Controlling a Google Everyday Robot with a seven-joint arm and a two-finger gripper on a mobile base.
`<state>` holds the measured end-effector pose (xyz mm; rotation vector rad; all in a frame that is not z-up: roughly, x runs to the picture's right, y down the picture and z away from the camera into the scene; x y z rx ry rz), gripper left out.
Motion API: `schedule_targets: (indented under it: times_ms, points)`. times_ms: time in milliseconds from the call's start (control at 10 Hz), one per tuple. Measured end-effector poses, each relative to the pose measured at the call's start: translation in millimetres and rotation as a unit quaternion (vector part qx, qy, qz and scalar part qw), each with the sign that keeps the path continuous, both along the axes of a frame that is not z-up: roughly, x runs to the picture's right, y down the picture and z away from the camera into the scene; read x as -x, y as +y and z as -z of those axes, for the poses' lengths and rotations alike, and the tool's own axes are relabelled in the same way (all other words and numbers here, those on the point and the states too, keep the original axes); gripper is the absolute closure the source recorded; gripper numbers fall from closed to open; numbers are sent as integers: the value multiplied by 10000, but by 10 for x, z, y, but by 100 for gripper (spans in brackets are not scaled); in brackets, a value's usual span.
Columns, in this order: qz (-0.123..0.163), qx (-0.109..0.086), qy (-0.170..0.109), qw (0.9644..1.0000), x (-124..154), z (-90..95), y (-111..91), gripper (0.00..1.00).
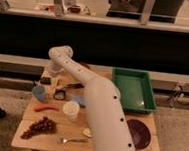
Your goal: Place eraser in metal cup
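Observation:
My gripper (55, 85) hangs from the white arm over the back left of the wooden table (36, 140). A small dark flat block, the eraser (45, 80), lies just left of the gripper near the table's back left edge. I cannot tell whether the gripper touches it. The metal cup does not show clearly; it may be hidden behind the arm's wrist. A black square item with a pale centre (61, 94) sits just below the gripper.
A blue cup (38, 92) stands left of the gripper and a white cup (70, 110) at the table's middle. An orange carrot (45, 107), dark grapes (40, 126) and a spoon (74, 140) lie in front. A green tray (133, 89) and a dark plate (138, 132) are on the right.

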<state>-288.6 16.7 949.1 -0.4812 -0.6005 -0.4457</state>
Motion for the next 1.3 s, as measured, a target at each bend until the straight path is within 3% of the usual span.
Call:
schedule_targets:
  times_ms: [700, 1300]
  points:
    - [-71, 593, 294, 9978, 57, -217, 73, 20]
    - [-212, 624, 469, 9967, -158, -281, 70, 20]
